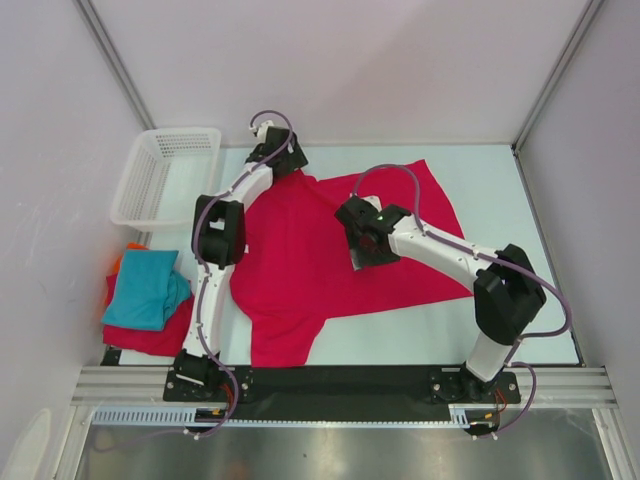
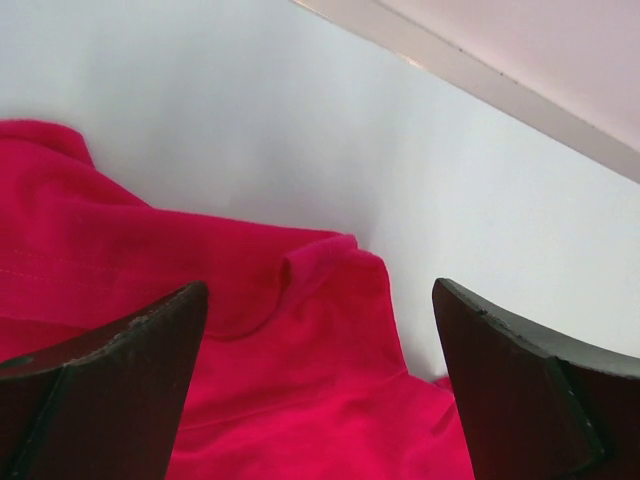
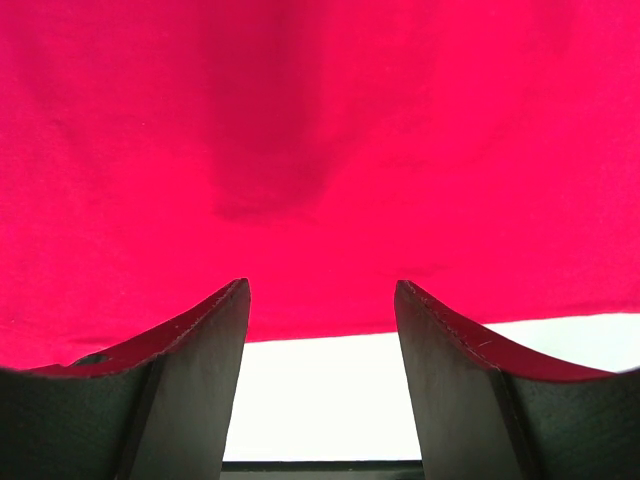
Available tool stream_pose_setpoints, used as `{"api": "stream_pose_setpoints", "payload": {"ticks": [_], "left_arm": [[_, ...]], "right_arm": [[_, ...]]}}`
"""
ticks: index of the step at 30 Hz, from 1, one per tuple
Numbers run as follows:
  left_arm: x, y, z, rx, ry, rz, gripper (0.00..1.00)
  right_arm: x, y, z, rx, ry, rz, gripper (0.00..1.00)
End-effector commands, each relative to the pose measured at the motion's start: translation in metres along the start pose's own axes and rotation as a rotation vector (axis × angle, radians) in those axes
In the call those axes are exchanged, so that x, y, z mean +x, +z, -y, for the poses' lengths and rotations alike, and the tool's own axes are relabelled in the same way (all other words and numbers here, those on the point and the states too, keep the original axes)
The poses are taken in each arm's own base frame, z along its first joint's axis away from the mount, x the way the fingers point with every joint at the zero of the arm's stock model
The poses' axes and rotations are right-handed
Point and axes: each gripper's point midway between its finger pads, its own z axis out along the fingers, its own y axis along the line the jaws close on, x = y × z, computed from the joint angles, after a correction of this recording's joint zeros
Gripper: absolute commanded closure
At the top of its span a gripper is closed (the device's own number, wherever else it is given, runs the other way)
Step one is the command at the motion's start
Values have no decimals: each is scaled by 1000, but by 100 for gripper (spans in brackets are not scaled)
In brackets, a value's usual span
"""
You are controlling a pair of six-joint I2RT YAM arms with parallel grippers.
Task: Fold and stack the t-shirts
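- The left arm (image 1: 212, 290) stretches far forward, elbow raised; the left gripper (image 2: 320, 285) has its jaws spread wide, empty.
- The right arm (image 1: 440, 248) bends inward; the right gripper (image 3: 321, 283) points down, jaws parted, empty.

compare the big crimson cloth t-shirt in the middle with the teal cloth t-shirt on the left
The large crimson cloth t-shirt lies spread open; the teal cloth t-shirt is folded compact. Crimson covers far more area than teal. Crimson rests directly on the white table; teal tops a folded red t-shirt. Both are plain soft cloth.
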Motion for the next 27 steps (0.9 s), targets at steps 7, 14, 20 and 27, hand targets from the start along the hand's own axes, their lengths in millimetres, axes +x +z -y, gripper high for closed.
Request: {"api": "stream_pose_setpoints", "payload": {"ticks": [7, 14, 20, 27], "left_arm": [[-71, -10, 11, 8, -20, 167, 0], [-36, -24, 7, 51, -31, 38, 0], [3, -28, 7, 92, -82, -70, 0], [9, -27, 16, 115, -81, -91, 0]], "right_arm": [[-11, -3, -5, -12, 3, 21, 35], [-12, -1, -12, -30, 3, 22, 36], [-10, -2, -16, -32, -5, 25, 36], [-9, -1, -15, -29, -5, 25, 36]]}}
